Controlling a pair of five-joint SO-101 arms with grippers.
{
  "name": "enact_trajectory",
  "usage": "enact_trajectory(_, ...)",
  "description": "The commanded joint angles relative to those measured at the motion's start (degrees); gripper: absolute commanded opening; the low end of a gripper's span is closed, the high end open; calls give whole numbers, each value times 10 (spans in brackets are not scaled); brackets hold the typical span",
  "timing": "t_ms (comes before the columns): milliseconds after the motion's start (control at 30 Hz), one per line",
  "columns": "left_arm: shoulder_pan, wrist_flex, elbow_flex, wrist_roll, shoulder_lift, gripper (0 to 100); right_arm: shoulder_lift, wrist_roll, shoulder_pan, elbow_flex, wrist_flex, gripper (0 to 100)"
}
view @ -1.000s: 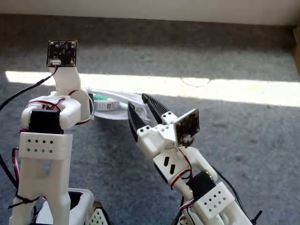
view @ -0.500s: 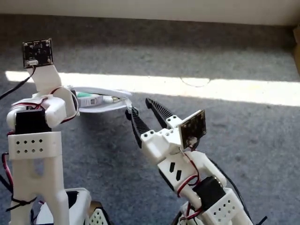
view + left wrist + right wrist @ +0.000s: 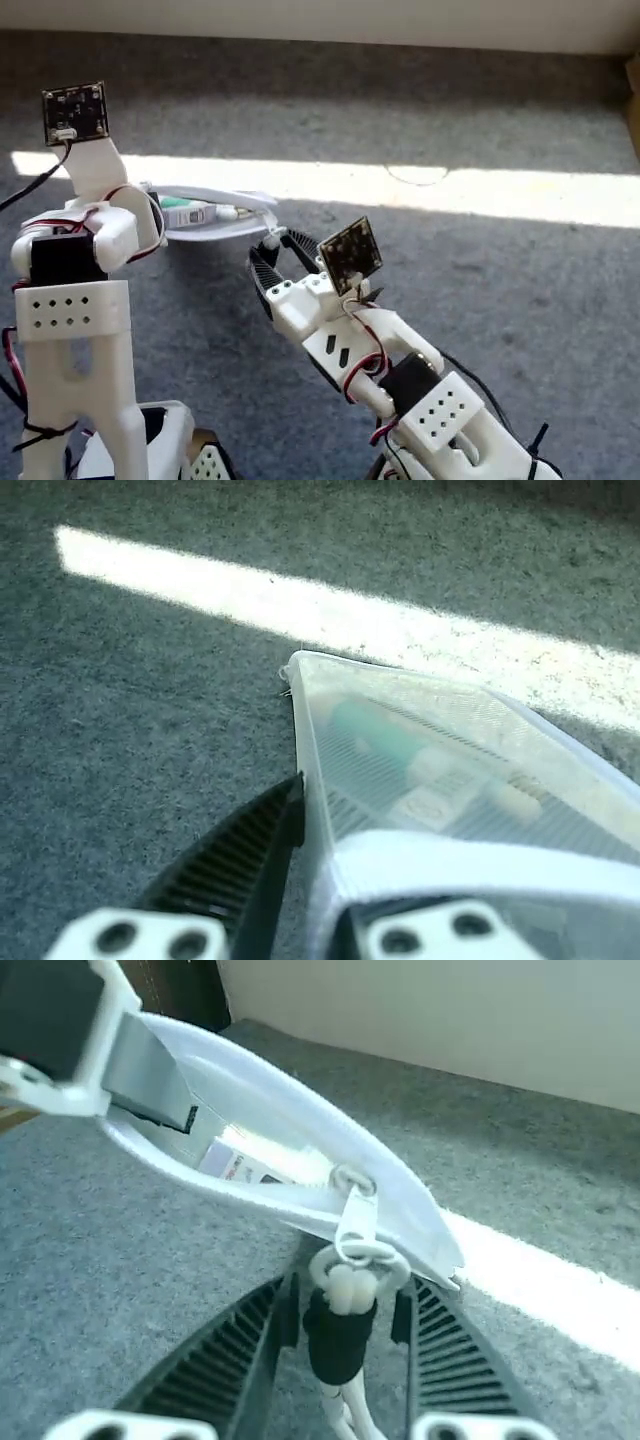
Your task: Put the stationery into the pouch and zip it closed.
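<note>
A translucent white pouch (image 3: 215, 212) is held off the grey carpet, with a green-capped item (image 3: 185, 212) and other white stationery inside it. In the left wrist view, my left gripper (image 3: 312, 830) is shut on the pouch's (image 3: 450, 770) edge, its black finger (image 3: 245, 855) outside the wall; the green-capped item (image 3: 375, 730) shows through. My right gripper (image 3: 275, 255) sits at the pouch's other end. The right wrist view shows that gripper (image 3: 345, 1290) part open around the zipper pull (image 3: 340, 1335), a black bead on a white cord hanging from the slider of the pouch (image 3: 270, 1130).
Grey carpet lies all around, crossed by a bright strip of sunlight (image 3: 450, 190) behind the pouch. A pale wall base (image 3: 400, 20) runs along the back. Both arm bases stand at the near edge.
The left arm shifted left, carrying the pouch. My right gripper, still part open, moved down slightly at the pouch's end, with the zipper pull now between its fingers.
</note>
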Motion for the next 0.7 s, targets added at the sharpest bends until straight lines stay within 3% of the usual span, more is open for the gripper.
enact_trajectory(0, -7, -16, -12, 7, -18, 11, 22, 5, -8, -5, -22, 152)
enact_trajectory(400, -7, -16, -10, 6, -18, 11, 29, 5, -7, -6, -20, 143)
enact_trajectory(500, -7, -16, -10, 6, -18, 11, 29, 8, -7, -7, -20, 60)
enact_trajectory(567, -7, -16, -10, 6, -18, 11, 28, 47, -7, -8, -20, 1)
enact_trajectory(667, -7, -16, -10, 5, -18, 11, 28, 91, -7, -6, -19, 5)
